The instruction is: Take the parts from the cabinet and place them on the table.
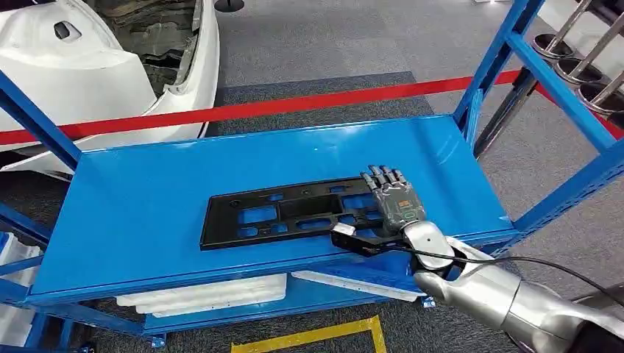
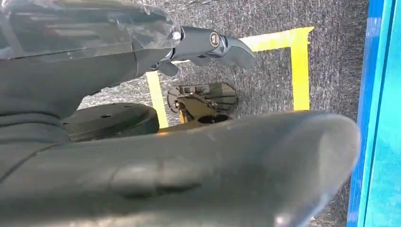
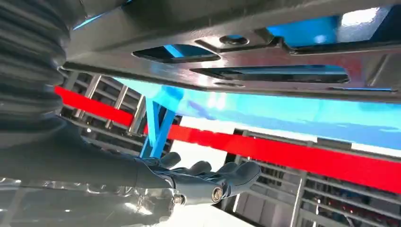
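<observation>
Right hand [image 1: 394, 202] flat above black part [image 1: 283, 213], fingers extended

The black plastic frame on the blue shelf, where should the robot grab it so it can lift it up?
Probably at its right end. The black plastic frame lies flat on the blue shelf, long side along the front edge, and the right hand already hovers over there. It is thin and full of openings, so fingers over the top and thumb under the near edge, coming from the front, should pinch it.
</observation>
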